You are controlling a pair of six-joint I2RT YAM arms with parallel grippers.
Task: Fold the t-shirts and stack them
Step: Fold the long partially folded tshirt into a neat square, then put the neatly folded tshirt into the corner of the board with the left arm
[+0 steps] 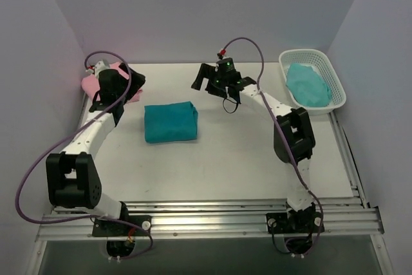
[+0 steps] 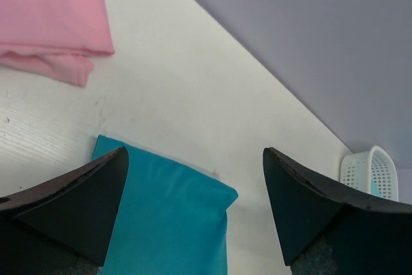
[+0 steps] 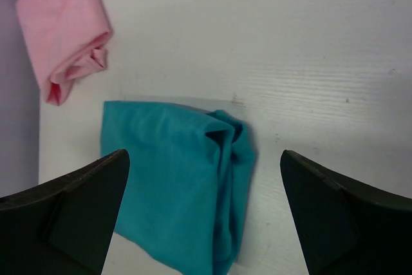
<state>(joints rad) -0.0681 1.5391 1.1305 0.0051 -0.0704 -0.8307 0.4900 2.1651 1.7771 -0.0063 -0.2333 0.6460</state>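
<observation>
We saw the teal t-shirt (image 1: 170, 122) lying folded into a neat rectangle on the white desk (image 1: 244, 152). It lay left of the middle, about halfway between the near and far edges. In the right wrist view, one of its ends showed bunched, layered folds.

The pink t-shirt (image 1: 89, 84) lay folded in the far left corner of the desk, apart from the teal one with bare desk between them. From above, the left arm covered much of it.

The left claw (image 2: 193, 159) was above the desk near the pink shirt. Its two dark fingers (image 2: 84, 204) were spread wide with nothing between them, and its camera looked down on one corner of the teal shirt and the edge of the pink one.

The right claw (image 3: 205, 159) was up over the far middle of the desk, also fully spread and holding nothing, and the teal shirt lay below the gap.

A white perforated basket (image 1: 301, 52) stood in the far right corner, with a crumpled piece of teal cloth (image 1: 309, 85) inside it.
</observation>
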